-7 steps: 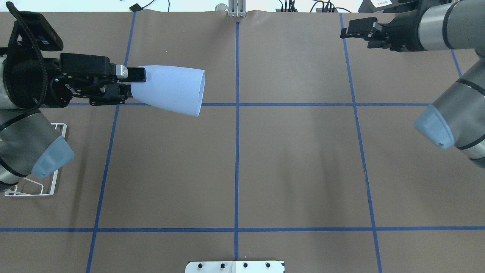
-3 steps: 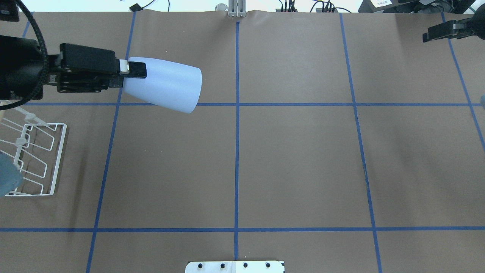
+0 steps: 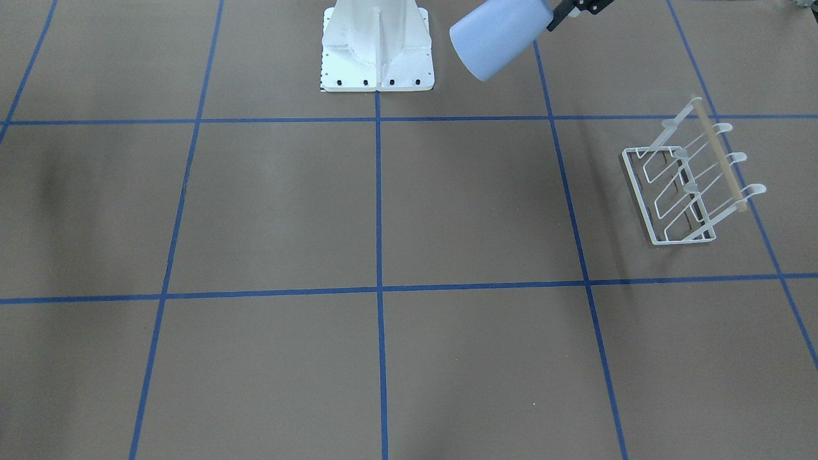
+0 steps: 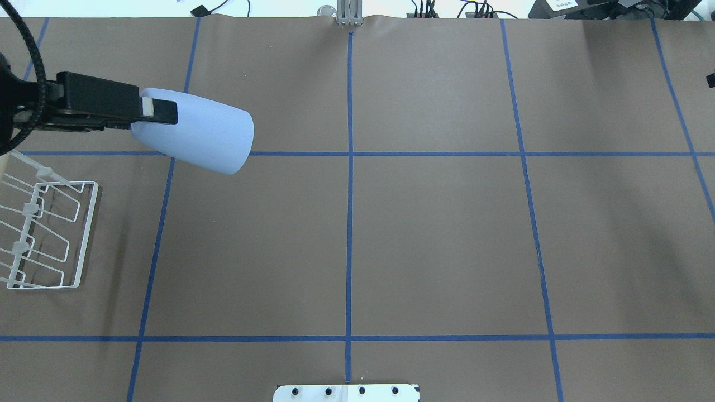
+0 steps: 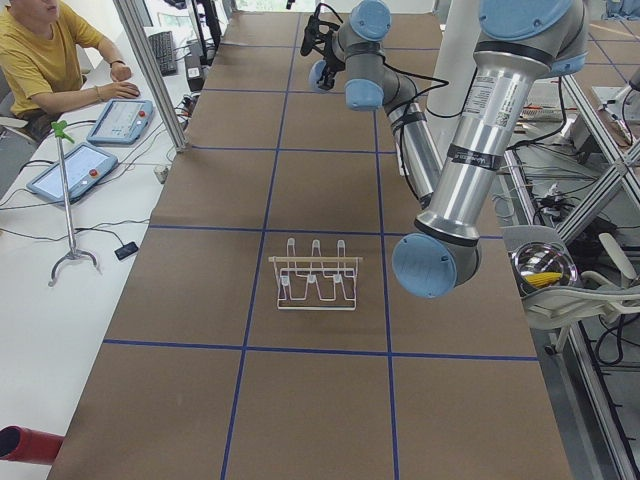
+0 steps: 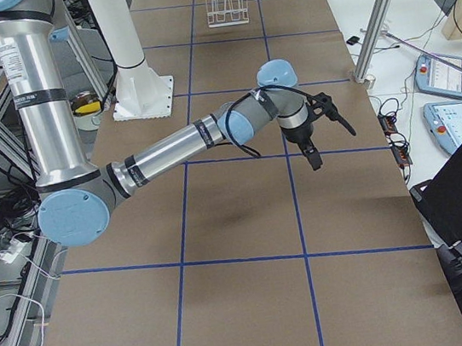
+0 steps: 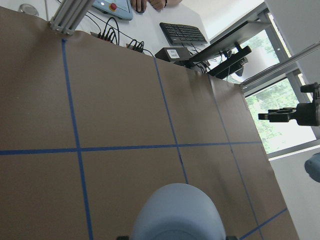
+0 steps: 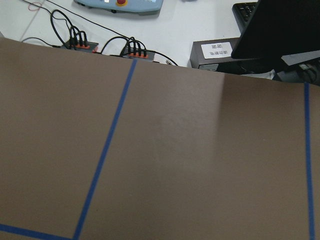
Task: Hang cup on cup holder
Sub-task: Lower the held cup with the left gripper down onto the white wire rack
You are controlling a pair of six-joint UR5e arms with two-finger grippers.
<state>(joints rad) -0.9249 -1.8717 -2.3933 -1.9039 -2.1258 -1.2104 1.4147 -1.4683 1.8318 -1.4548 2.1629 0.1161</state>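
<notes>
The light blue cup (image 4: pixel 201 137) lies on its side in the air, mouth to the right, over the table's far left part. My left gripper (image 4: pixel 162 114) is shut on its narrow base. The front-facing view shows the cup (image 3: pixel 495 35) and the gripper (image 3: pixel 569 13) at the top. The left wrist view shows the cup (image 7: pixel 175 212) at the bottom edge. The white wire cup holder (image 4: pixel 87 234) stands empty at the left edge, nearer than the cup, and its wooden rod (image 3: pixel 723 160) runs across the prongs. My right gripper (image 6: pixel 322 136) hangs over the table's far right; it is open.
The white robot base plate (image 3: pixel 377 45) sits at the table's near middle edge. Blue tape lines (image 4: pixel 349 223) divide the brown table. A metal clamp (image 4: pixel 349 14) stands at the far edge. An operator (image 5: pixel 45 55) sits beyond the table with tablets.
My left gripper has carried the cup to the left and a little nearer, towards the cup holder. The right arm has swung right, almost out of the overhead view.
</notes>
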